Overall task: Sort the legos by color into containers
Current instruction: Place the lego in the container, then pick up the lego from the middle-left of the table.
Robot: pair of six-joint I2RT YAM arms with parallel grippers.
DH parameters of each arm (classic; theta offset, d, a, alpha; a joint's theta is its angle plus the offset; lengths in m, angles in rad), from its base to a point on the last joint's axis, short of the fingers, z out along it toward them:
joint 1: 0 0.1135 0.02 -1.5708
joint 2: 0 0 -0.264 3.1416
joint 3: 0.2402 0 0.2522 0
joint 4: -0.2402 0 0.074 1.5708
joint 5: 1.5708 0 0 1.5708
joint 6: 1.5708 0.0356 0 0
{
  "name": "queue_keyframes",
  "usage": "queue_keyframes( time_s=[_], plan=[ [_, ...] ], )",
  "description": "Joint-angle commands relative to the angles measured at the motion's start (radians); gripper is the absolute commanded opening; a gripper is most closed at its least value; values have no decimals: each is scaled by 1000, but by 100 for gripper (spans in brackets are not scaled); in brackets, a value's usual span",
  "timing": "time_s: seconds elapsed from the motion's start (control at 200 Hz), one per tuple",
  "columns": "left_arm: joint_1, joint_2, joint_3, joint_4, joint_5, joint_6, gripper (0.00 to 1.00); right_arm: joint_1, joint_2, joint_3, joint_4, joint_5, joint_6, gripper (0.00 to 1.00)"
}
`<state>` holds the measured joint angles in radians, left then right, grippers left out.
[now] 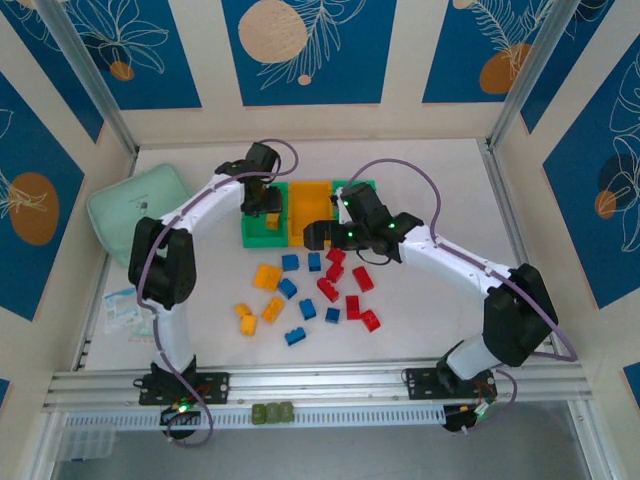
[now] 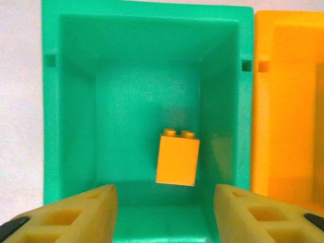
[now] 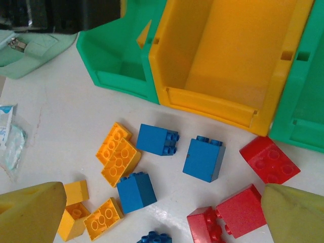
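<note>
A yellow-orange lego (image 2: 177,158) lies inside the left green container (image 2: 76,126), free of my left gripper (image 2: 164,215), which hangs open just above it with its yellow fingers (image 2: 76,215) well apart. From above, that gripper (image 1: 262,205) sits over the left green container (image 1: 256,239). The orange container (image 1: 308,205) and the right green container (image 1: 358,187) stand beside it. My right gripper (image 3: 162,217) is open and empty over loose legos: blue ones (image 3: 203,159), red ones (image 3: 269,159) and yellow ones (image 3: 117,154). In the top view it (image 1: 322,238) hovers just in front of the containers.
Yellow (image 1: 266,276), blue (image 1: 289,287) and red (image 1: 362,278) legos lie scattered on the white table in front of the containers. A pale mint box (image 1: 135,210) sits at the left, a plastic packet (image 1: 120,310) below it. Olive blocks (image 1: 272,412) rest on the front rail.
</note>
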<state>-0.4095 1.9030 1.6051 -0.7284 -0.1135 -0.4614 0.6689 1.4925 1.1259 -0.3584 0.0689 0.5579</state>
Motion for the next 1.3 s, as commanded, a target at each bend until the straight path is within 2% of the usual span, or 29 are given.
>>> queue_keyframes(
  time_s=[0.0,0.08,0.185,0.385,0.705,1.005,1.295],
  plan=[
    [11,-79,-7,-56,-15,20,54,1,18,34,0,-36,-6,99],
    [9,-125,-40,-72,12,20,54,8,20,43,-26,-40,-12,99],
    [8,-226,-158,-36,56,7,56,29,8,22,-40,-30,-21,99],
    [-1,-409,-367,-83,81,-37,57,60,-18,-37,-48,-77,-6,99],
    [-94,-624,-654,-210,18,-232,60,125,-55,-146,-4,-100,-3,99],
    [-175,-691,-853,-135,64,-451,63,181,-5,-166,38,-103,11,99],
    [-196,-685,-966,3,97,-566,65,183,14,-145,36,-83,-4,99]
  ],
)
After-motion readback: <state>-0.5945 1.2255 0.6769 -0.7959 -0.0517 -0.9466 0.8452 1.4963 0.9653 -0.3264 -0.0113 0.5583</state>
